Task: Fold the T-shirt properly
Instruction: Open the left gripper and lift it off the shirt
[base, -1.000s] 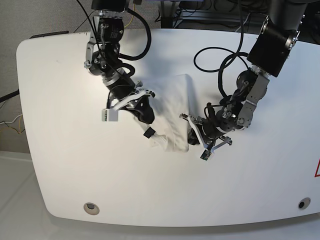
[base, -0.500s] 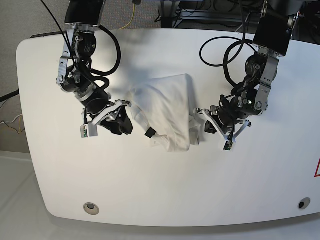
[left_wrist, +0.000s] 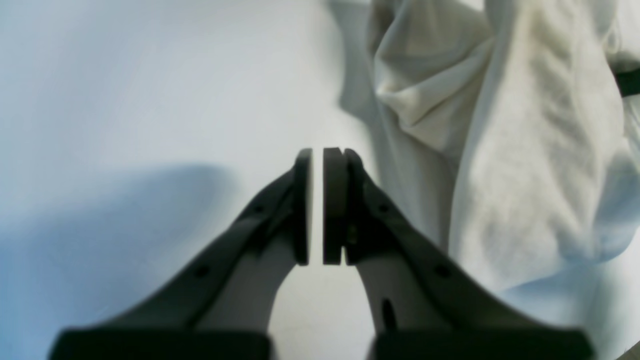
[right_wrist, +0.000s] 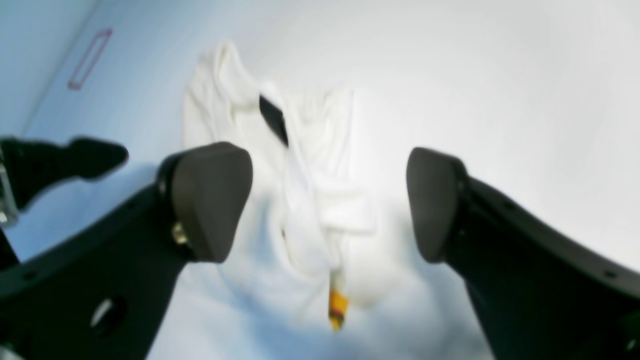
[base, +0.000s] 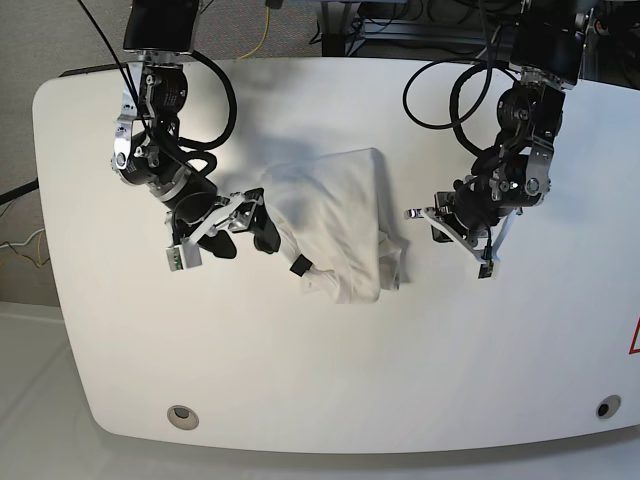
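T-shirt (base: 335, 225) lies bunched mid-table (base: 320, 400), both end effectors clear.

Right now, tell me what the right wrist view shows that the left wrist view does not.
Only the right wrist view shows the open right gripper with nothing between its fingers, the T-shirt's black tag and an orange-yellow bit of print. Only the left wrist view shows the left gripper close up, shut on nothing, beside the cloth's edge. Both show the crumpled white T-shirt lying on the white table.
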